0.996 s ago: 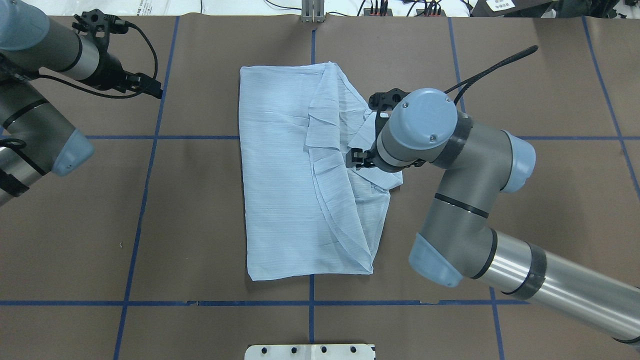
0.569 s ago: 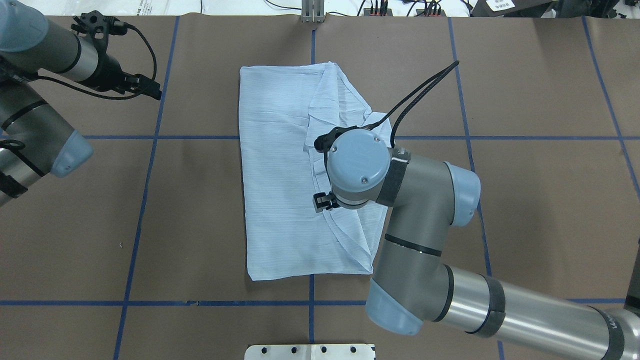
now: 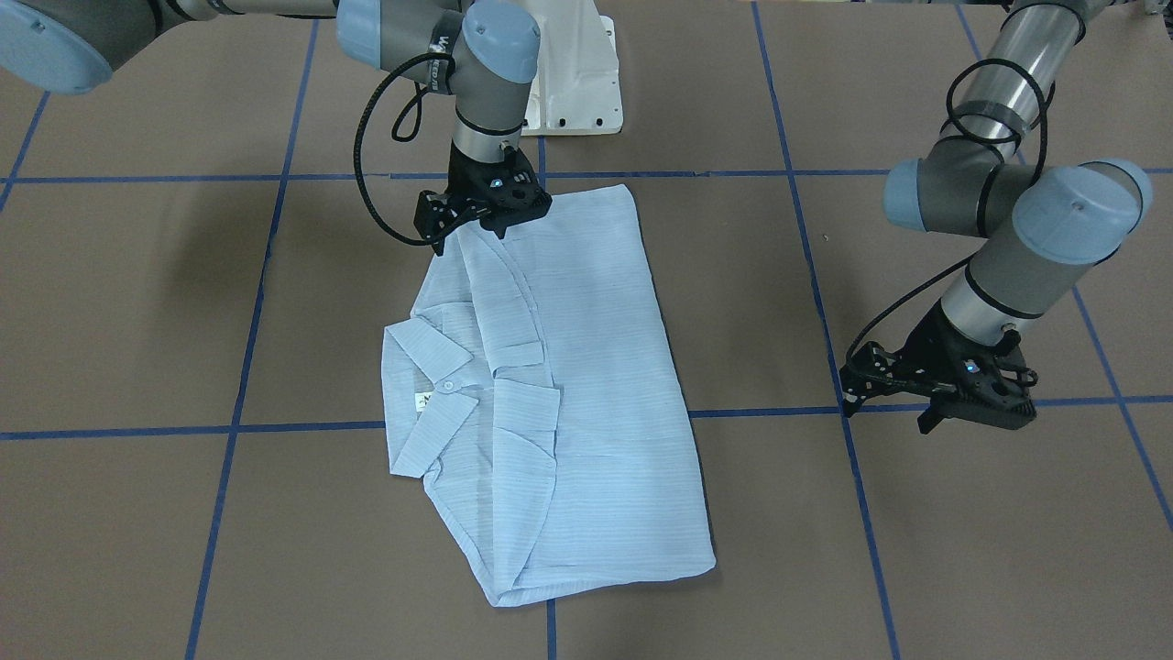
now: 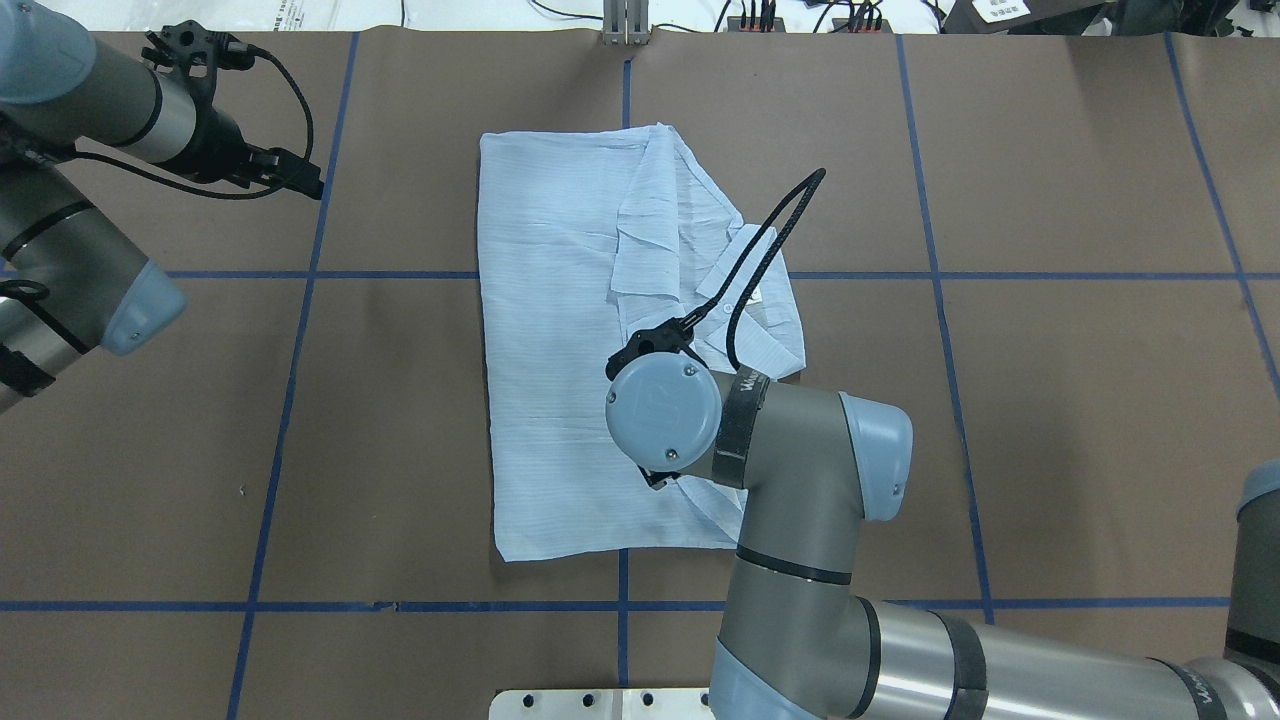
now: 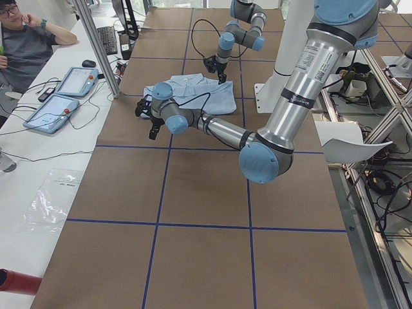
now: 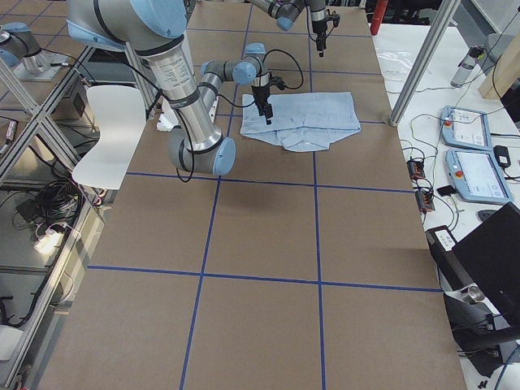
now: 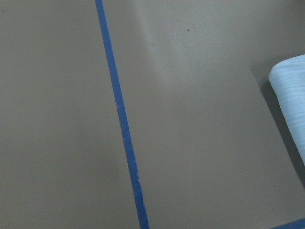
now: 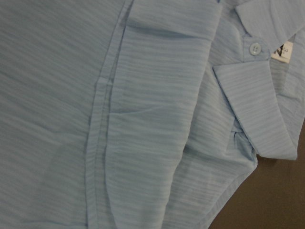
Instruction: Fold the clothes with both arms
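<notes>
The pale blue striped shirt (image 3: 596,367) lies flat and folded lengthwise on the brown table, with its collar (image 3: 423,362) and white label facing up. It also shows in the overhead view (image 4: 555,350) and fills the right wrist view (image 8: 143,119). My right gripper (image 3: 443,240) hangs just over the shirt's hem corner nearest the robot's base. Its fingers are open with no cloth seen between them. In the overhead view my right wrist hides it. My left gripper (image 3: 927,423) (image 4: 316,186) is open and empty, hovering over bare table well away from the shirt.
The white pedestal base (image 3: 573,73) stands just behind the shirt's hem. Blue tape lines (image 3: 302,427) grid the table (image 3: 183,275). In the exterior left view an operator (image 5: 26,45) sits beside teach pendants (image 5: 61,106) past the table's far edge.
My right arm has swept from beside the collar toward the robot's base along the shirt's right side, so the collar now shows. The shirt and my left arm have not moved.
</notes>
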Robot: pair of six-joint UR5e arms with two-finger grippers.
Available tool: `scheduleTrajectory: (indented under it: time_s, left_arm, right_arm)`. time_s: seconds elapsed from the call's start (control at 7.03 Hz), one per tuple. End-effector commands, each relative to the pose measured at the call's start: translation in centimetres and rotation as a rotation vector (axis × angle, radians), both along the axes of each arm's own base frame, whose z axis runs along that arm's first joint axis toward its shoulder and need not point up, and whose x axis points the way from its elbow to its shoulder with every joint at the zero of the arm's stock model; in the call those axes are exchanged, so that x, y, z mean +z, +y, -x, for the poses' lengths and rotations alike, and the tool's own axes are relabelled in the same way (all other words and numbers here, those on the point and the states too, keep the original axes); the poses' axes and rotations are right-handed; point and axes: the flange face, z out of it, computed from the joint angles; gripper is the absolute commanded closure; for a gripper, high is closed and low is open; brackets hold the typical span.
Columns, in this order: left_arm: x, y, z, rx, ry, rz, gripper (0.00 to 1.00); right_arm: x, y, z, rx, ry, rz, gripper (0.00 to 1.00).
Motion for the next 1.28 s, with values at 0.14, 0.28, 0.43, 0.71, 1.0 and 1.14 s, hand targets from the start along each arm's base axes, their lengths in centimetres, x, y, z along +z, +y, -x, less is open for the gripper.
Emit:
scheduleTrajectory:
  time_s: [0.14, 0.28, 0.43, 0.71, 1.0, 1.14]
  left_arm:
    - [0.1, 0.0, 0.0, 0.0, -0.001, 0.001, 0.0]
    - [0.1, 0.0, 0.0, 0.0, -0.001, 0.001, 0.0]
    - [0.0, 0.0, 0.0, 0.0, 0.0, 0.0, 0.0]
    - [0.0, 0.0, 0.0, 0.0, 0.0, 0.0, 0.0]
    - [-0.1, 0.0, 0.0, 0.0, 0.001, -0.001, 0.0]
    - [0.0, 0.0, 0.0, 0.0, 0.0, 0.0, 0.0]
  right_arm:
    - [0.6, 2.6, 1.7, -0.063, 0.02, -0.019, 0.0]
    - [0.8, 2.7, 1.9, -0.066, 0.023, -0.02, 0.0]
    - [1.0, 3.1, 2.2, -0.072, 0.034, -0.043, 0.02]
    - [1.7, 3.1, 2.7, -0.085, 0.059, -0.065, 0.13]
    - [1.9, 3.4, 3.0, -0.095, 0.072, -0.083, 0.14]
    - [2.8, 3.4, 2.9, -0.097, 0.085, -0.079, 0.14]
